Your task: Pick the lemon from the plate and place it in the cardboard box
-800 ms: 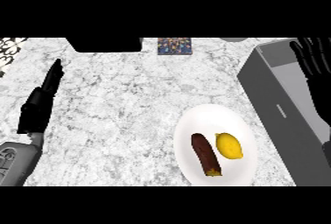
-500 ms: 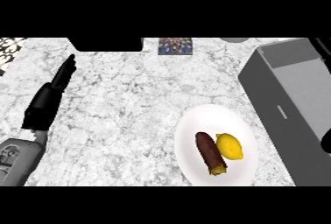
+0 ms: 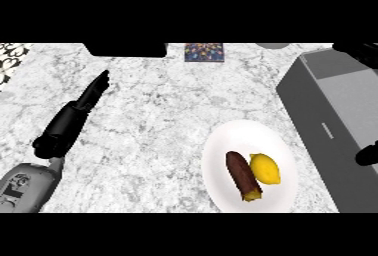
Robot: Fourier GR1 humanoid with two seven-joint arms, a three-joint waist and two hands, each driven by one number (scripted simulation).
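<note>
The yellow lemon point(image 3: 265, 168) lies on the right part of a white plate point(image 3: 225, 145) near the counter's front. A dark brown vegetable with a yellowish cut end point(image 3: 242, 175) lies against the lemon's left side. A tall grey box point(image 3: 336, 115) stands just right of the plate. My left hand point(image 3: 68, 126) is far to the left over the counter, open, fingers straight and pointing away, holding nothing. Only dark bits of my right hand point(image 3: 367, 156) show at the right edge over the box, and more at the top right corner.
A black block point(image 3: 125, 49) and a small colourful patterned square point(image 3: 204, 51) sit along the counter's back edge. A grey round object point(image 3: 273, 45) peeks in beside them. Marbled counter point(image 3: 162, 125) stretches between my left hand and the plate.
My left hand has shifted to the right over the counter. My right hand has slid toward the right edge, mostly out of the picture. Plate, lemon and box have not moved.
</note>
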